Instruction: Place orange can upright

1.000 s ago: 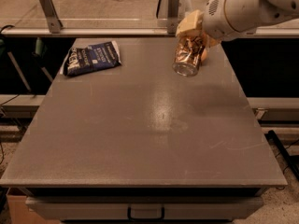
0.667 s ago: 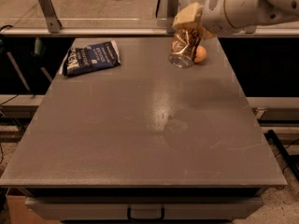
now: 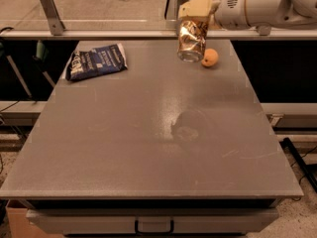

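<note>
The orange can (image 3: pixel 191 40), orange-gold with a silver end facing down, hangs nearly upright over the far right part of the grey table (image 3: pixel 148 133). My gripper (image 3: pixel 196 10) is shut on its upper part, with tan fingers (image 3: pixel 190 8) around the can's top. The can's bottom is clear above the table surface. The white arm (image 3: pixel 257 4) comes in from the upper right.
A small round orange fruit (image 3: pixel 210 58) lies just right of the can. A dark blue snack bag (image 3: pixel 96 62) lies at the far left of the table. A metal rail (image 3: pixel 99 32) runs along the table's far edge.
The gripper has carried the can up and toward the far edge, turning it from tilted to nearly upright. The orange fruit, earlier partly hidden behind the can, now shows to its right.
</note>
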Robot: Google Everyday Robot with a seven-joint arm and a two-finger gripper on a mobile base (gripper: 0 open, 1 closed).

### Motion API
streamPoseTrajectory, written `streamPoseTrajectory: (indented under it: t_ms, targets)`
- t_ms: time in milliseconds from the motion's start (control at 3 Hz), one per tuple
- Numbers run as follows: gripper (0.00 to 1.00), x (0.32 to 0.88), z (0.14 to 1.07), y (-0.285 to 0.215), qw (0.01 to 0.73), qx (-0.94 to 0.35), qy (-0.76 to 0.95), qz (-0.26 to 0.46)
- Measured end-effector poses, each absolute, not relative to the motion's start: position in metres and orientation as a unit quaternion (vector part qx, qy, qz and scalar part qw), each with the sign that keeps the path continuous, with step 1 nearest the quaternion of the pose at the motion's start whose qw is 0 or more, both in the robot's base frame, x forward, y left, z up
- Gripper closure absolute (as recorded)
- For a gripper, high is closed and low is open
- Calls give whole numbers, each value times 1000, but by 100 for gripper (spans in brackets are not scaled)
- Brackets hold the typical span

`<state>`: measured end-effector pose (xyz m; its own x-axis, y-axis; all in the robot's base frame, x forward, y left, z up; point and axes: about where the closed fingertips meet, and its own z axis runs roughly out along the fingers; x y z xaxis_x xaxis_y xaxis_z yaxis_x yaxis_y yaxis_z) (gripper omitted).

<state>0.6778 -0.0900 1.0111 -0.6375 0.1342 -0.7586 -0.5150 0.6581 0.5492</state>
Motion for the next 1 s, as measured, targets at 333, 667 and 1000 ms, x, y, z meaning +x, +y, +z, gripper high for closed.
streamPoseTrajectory:
  t_ms: [333,667,1000]
  targets:
    - [100,678,1014,-84,426,-160,803,385]
    - [100,673,1010,-74,407,-153,794,426]
    - [100,653,994,-65,400,-146,763,486]
